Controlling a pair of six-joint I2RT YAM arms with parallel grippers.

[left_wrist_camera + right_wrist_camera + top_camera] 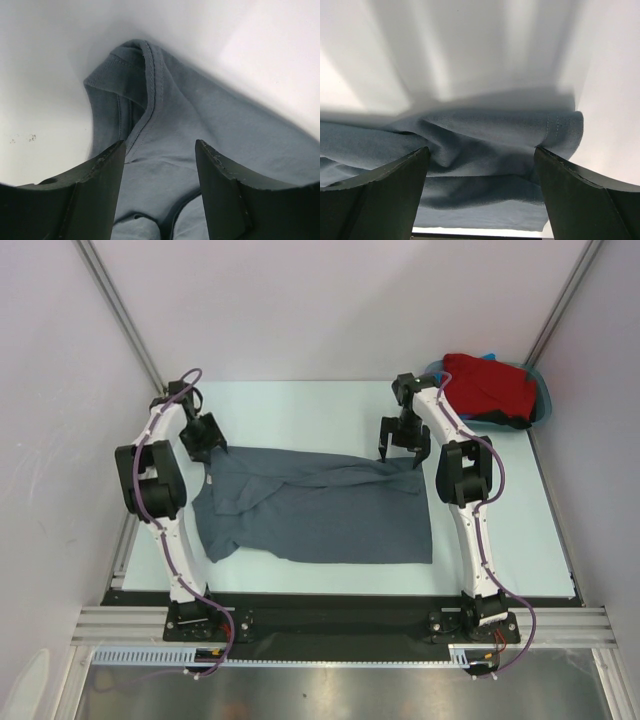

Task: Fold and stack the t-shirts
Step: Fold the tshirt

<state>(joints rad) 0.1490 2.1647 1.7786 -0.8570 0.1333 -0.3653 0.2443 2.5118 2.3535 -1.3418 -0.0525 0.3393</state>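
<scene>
From above, the slate-grey t-shirt lies spread and a bit rumpled on the worktop between the arms. The red t-shirt is heaped in the teal tub at the far right corner. The left claw is at the grey shirt's far left corner and the right claw at its far right. Left wrist view — jaws partly apart over a stitched hem, nothing pinched. Right wrist view — jaws wide over the hemmed corner, nothing held. If one claw bites too near the edge, I'd guess that corner slips and the fold skews.
</scene>
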